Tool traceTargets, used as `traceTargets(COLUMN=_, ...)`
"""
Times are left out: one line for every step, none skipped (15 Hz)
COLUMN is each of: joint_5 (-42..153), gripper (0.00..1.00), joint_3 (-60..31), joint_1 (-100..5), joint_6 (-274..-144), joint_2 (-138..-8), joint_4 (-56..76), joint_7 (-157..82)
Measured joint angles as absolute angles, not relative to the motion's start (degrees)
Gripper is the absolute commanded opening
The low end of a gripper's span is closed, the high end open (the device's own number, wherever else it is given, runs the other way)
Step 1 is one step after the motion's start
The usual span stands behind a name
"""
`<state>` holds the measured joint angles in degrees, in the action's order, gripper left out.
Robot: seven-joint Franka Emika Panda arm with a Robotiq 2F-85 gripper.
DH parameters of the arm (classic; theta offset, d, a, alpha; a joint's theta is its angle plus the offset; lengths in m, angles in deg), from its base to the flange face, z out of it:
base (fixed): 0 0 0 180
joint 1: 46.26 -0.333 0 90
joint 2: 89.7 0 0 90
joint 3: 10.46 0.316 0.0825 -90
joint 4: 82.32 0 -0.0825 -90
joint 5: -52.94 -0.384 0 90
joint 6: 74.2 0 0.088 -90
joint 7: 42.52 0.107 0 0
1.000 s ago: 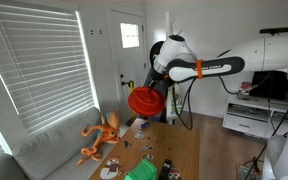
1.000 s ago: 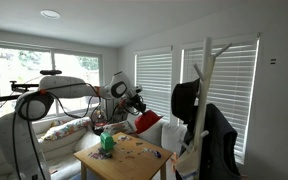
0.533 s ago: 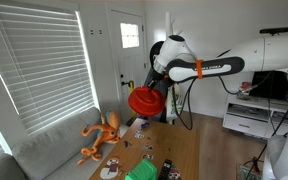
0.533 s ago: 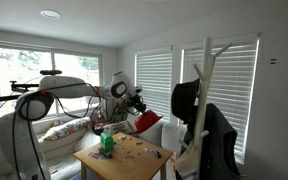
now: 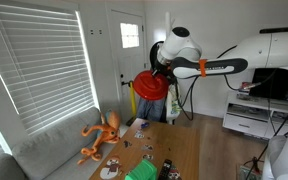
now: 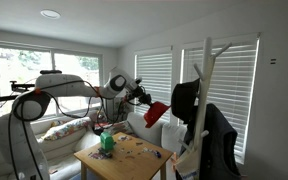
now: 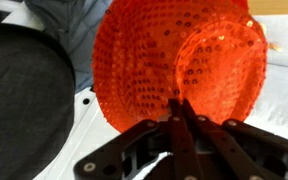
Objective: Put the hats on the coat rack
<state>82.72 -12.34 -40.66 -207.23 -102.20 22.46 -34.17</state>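
Shuttered windows frame the living room, and the gripper (image 7: 176,102) is clenched on the crown of the red hat (image 6: 156,112), carrying it high over the wooden table (image 6: 142,152), likely to clear the clutter. At its three o'clock stands the coat rack (image 6: 208,58), the black hat (image 6: 186,100) already hanging there. A free peg at one o'clock looks like the target.

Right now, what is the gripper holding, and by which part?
The bright red sequined wide-brimmed hat, pinched at its crown by the shut gripper.
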Motion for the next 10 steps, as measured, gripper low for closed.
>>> traceTargets(joint_5=84.5, gripper=0.01, joint_3=-12.1, joint_1=-40.3, joint_6=-207.9, joint_2=-102.5, joint_4=21.8, joint_7=-33.4)
traceTargets(joint_5=86.1, gripper=0.01, joint_3=-11.8, joint_1=-40.1, joint_6=-208.6, joint_2=-102.8, joint_4=21.2, joint_7=-32.5)
traceTargets(joint_5=87.7, gripper=0.01, joint_3=-11.5, joint_1=-39.9, joint_6=-209.1, joint_2=-103.0, joint_4=20.6, joint_7=-31.6)
traceTargets(joint_5=89.3, gripper=0.01, joint_3=-11.2, joint_1=-39.6, joint_6=-209.5, joint_2=-103.3, joint_4=20.0, joint_7=-30.5)
traceTargets(joint_5=90.9, gripper=0.01, joint_3=-11.0, joint_1=-39.4, joint_6=-209.6, joint_2=-103.6, joint_4=19.4, joint_7=-29.4)
traceTargets(joint_5=92.6, gripper=0.01, joint_3=-10.8, joint_1=-39.2, joint_6=-209.8, joint_2=-103.9, joint_4=19.0, joint_7=-28.0)
traceTargets(joint_5=94.2, gripper=0.01, joint_3=-10.6, joint_1=-38.9, joint_6=-209.9, joint_2=-104.3, joint_4=18.7, joint_7=-26.6)
traceTargets(joint_5=95.7, gripper=0.01, joint_3=-10.5, joint_1=-38.6, joint_6=-210.2, joint_2=-104.8, joint_4=18.6, joint_7=-25.1)
traceTargets(joint_5=97.3, gripper=0.01, joint_3=-10.5, joint_1=-38.2, joint_6=-210.6, joint_2=-105.4, joint_4=18.6, joint_7=-23.5)
traceTargets(joint_5=98.7, gripper=0.01, joint_3=-10.5, joint_1=-37.8, joint_6=-210.9, joint_2=-105.9, joint_4=18.6, joint_7=-22.0)
